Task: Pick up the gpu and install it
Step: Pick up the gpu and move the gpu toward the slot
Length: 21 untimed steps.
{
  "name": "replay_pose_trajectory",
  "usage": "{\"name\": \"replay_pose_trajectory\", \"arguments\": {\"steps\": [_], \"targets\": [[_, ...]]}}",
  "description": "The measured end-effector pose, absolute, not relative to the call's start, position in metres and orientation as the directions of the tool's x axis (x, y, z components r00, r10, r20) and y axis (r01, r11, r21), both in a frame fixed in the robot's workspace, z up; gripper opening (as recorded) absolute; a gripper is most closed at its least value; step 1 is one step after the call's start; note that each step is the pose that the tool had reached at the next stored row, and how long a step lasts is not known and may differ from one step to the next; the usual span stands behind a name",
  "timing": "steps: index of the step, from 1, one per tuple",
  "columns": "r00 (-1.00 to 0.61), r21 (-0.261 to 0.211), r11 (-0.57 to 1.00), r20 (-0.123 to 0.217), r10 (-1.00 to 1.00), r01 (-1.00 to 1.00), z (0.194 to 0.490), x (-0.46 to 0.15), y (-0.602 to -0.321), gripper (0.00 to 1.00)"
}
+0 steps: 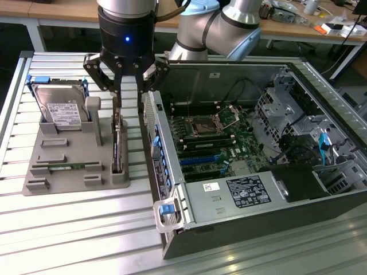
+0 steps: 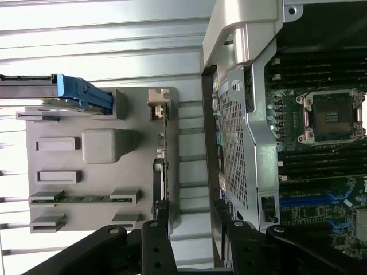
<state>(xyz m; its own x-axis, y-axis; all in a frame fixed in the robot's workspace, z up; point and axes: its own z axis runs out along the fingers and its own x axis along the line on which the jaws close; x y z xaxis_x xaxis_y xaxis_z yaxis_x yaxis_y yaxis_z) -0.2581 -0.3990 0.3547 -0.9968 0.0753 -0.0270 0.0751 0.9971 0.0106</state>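
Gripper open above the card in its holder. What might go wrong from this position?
1. In the wrist view the gpu, standing on edge in the gray holder, seems lined up with one finger rather than the middle of the open gripper. On descent that finger may hit the card's top edge.
2. The other finger hangs close to the computer case's wall and may strike it.

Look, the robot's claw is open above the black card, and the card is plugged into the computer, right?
No. The gripper is open above the gpu, but the gpu stands on edge in the grey holder beside the computer, not plugged into it. The exterior view shows this.
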Motion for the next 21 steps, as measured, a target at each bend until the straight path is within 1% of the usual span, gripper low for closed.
{"name": "replay_pose_trajectory", "arguments": {"steps": [21], "targets": [[-0.997, 0.01, 0.997, -0.027, 0.075, 0.075, 0.3463, -0.2628, -0.3989, 0.42]]}}
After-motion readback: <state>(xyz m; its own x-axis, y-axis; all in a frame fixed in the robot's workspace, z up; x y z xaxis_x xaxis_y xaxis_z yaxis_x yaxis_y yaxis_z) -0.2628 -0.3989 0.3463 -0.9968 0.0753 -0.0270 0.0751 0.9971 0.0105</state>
